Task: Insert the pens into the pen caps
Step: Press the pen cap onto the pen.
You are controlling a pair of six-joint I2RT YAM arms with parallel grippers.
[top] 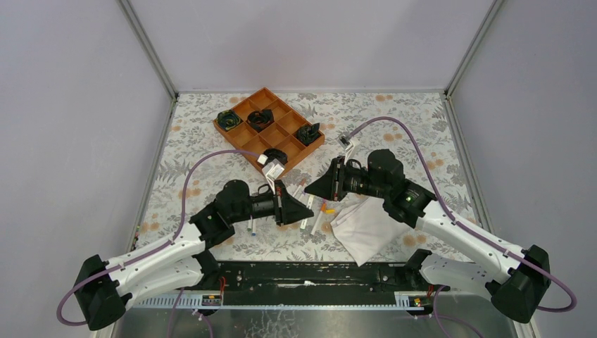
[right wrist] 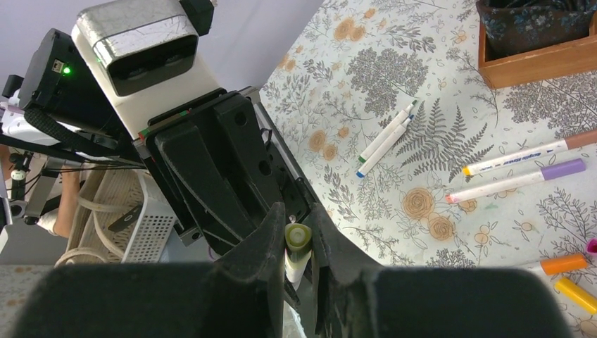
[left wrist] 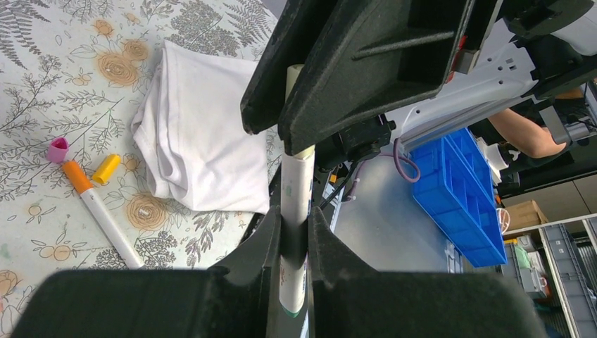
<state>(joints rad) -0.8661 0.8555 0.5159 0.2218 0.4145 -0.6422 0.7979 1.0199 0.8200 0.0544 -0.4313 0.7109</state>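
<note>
**Robot arms line up a marker and its cap.** Two arms meet nose to nose above the flowered counter [top: 422, 127], partway through capping a marker.

The left tool [left wrist: 294, 222] is clamped tight on the barrel of a white pen [left wrist: 296, 186]. It grips the pen low down, so most of the length sticks out ahead of its fingers. Directly opposite, the right tool [right wrist: 297, 218] has its jaws narrowed to a slim gap and pinches a yellow-green cap [right wrist: 297, 236].

What matters is the line between them. The pen's long axis runs straight from the left tool into the right one. Its far end sits between the right tool's fingers, where the cap is held. The black fingers hide the joint, so it cannot be made out whether the tip is seated in the cap or only touching its mouth.

By the look of it, the next move is a straight push along that axis. Any tilt could jam the tip against the cap's rim.

Down on the counter, a pink cap [left wrist: 58, 149], a yellow cap [left wrist: 107, 169] and an orange-capped pen [left wrist: 98, 204] lie beside a folded white cloth [left wrist: 204, 134]. More pens [right wrist: 517, 182] lie loose between the arms and the wooden tray [top: 267, 127].
</note>
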